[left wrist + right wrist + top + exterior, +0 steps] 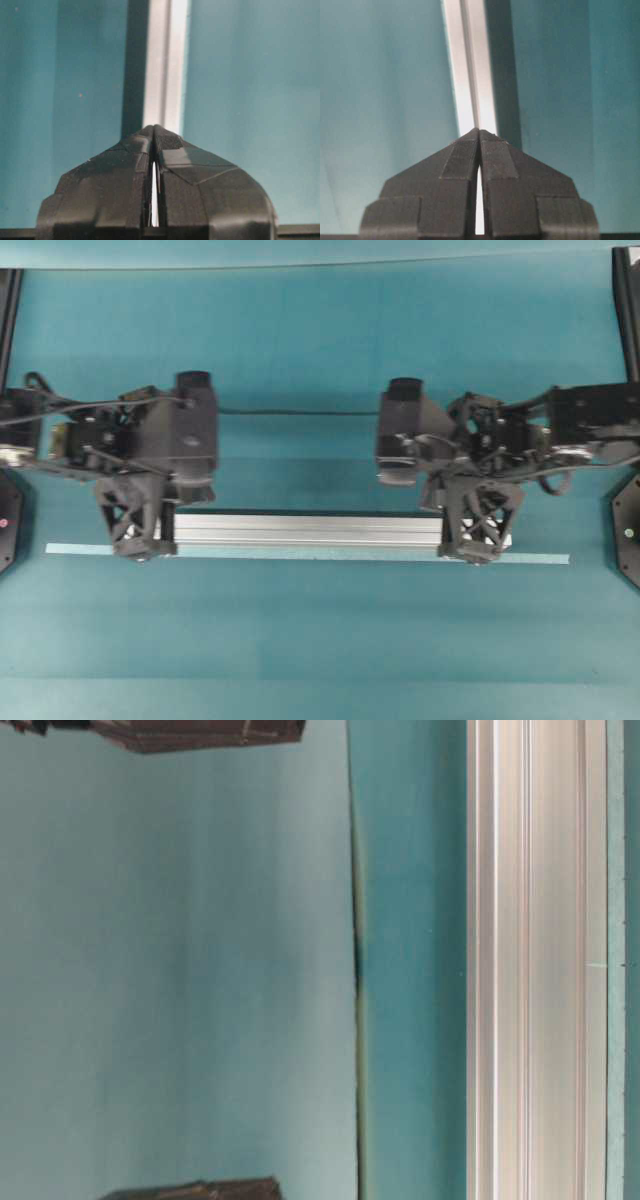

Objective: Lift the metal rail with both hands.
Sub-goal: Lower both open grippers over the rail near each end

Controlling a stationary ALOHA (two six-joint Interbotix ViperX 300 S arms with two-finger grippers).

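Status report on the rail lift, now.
Left pincer shut, right pincer shut, one over each end of the metal rail. Grip on it unconfirmed. Pale tape strip alongside; nothing across it.

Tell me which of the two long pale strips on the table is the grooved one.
The metal rail, thicker and shiny; the tape strip alongside it is flat.

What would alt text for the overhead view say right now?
A long metal rail lies across a teal table, with the left gripper and right gripper shut over its two ends. A pale tape strip runs along its near edge.
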